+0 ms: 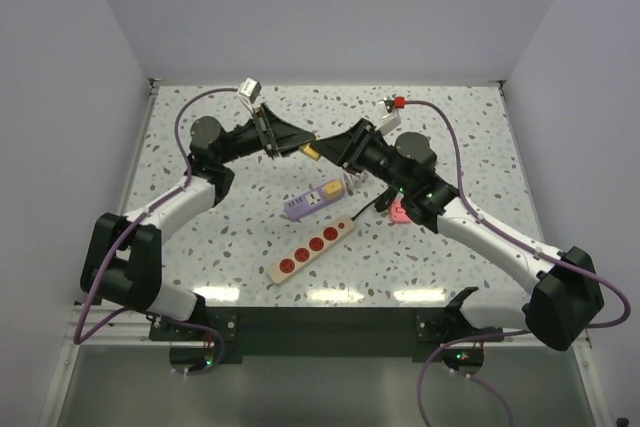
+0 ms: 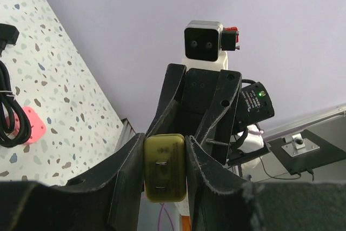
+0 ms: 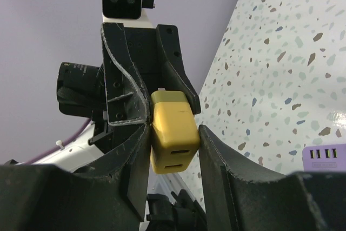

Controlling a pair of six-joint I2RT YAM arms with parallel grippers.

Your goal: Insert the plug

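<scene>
Speckled desk: left claw and right claw both clamp yellow plug; power strip at 6 o'clock.

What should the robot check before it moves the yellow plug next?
1. Left tool clamps the yellow plug: ok.
2. Right tool clamps it too: ok.
3. Prongs straight: cannot tell.
4. Beige power strip lies flat, red sockets uncovered: ok.
5. Plug lined up over a socket: not ok, it is held in the air, away from the strip.
</scene>
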